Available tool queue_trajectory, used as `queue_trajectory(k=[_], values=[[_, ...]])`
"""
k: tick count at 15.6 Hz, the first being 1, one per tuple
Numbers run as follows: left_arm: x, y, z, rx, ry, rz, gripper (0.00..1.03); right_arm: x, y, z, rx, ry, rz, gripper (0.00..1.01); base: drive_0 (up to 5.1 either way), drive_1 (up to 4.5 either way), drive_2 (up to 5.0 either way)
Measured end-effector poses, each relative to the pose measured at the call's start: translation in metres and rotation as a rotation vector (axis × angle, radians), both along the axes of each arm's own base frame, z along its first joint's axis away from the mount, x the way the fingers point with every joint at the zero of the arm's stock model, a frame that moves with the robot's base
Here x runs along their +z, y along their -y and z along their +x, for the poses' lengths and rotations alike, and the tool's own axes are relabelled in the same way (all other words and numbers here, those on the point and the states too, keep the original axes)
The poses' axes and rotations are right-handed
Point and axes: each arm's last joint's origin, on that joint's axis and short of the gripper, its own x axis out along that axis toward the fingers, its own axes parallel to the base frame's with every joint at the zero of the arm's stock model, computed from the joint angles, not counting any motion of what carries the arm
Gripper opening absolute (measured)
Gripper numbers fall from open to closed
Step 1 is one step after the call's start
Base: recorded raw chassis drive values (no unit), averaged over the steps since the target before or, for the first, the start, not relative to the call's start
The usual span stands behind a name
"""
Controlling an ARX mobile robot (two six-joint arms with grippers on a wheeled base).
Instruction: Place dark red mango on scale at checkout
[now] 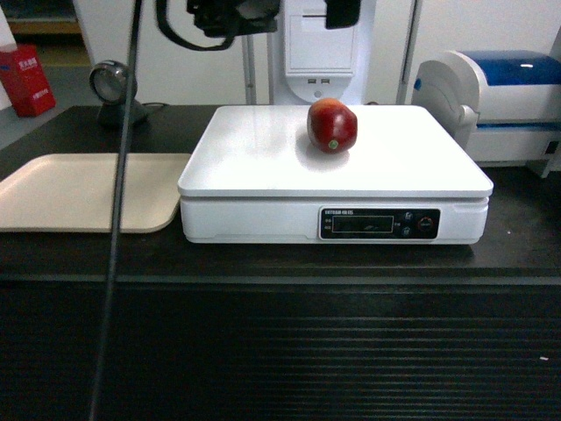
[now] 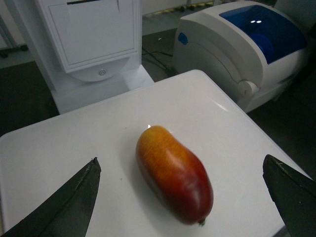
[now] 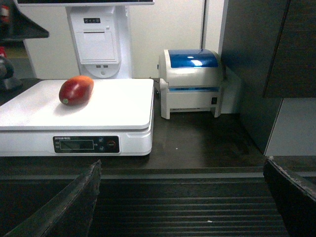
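The dark red mango (image 1: 332, 125) lies on its side on the white platform of the scale (image 1: 263, 158), toward the far edge and a little right of the middle, and nothing touches it. The scale sits on the black checkout bench (image 1: 263, 263), between a beige tray (image 1: 79, 191) near the bench's left edge and a white-and-blue label printer (image 1: 500, 101) at its right.

The left hand (image 2: 182, 197) hangs above the fruit, its fingers spread wide on either side of it and clear of the skin. The right hand (image 3: 182, 197) is also spread wide and empty, held off the bench's front edge, well away from the scale.

By my reading the placing is done and what remains is the retreat. To do that well, lift the left hand straight up with its fingers kept apart, so neither tip brushes the rounded fruit and rolls it toward the platform's far edge. Keep both arms off the platform so the weight reads true.
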Motion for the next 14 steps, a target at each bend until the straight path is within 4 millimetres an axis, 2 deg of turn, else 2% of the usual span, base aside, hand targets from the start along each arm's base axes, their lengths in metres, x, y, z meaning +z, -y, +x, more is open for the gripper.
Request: queue_trajectory(k=[3,5,9,12,14], values=[[0.003,-0.068,-0.025,0.02,0.02,-0.02,0.98,0.0,0.0,0.0,0.0,0.0,0.0,0.98,0.0,0.0,0.0],[0.01,-0.117,-0.051,0.145,0.07,-0.038,0.98,0.0,0.0,0.0,0.0,0.0,0.0,0.98,0.0,0.0,0.0],[0.027,-0.193,-0.134,0.332,0.255,-0.058,0.98,0.0,0.0,0.0,0.0,0.0,0.0,0.98,0.0,0.0,0.0],[0.008,-0.236,-0.198,0.503,0.272,-0.019,0.98,0.0,0.0,0.0,0.0,0.0,0.0,0.98,0.0,0.0,0.0],[0.001,-0.234,-0.222,0.503,0.282,0.011,0.98,0.0,0.0,0.0,0.0,0.0,0.0,0.98,0.0,0.0,0.0]])
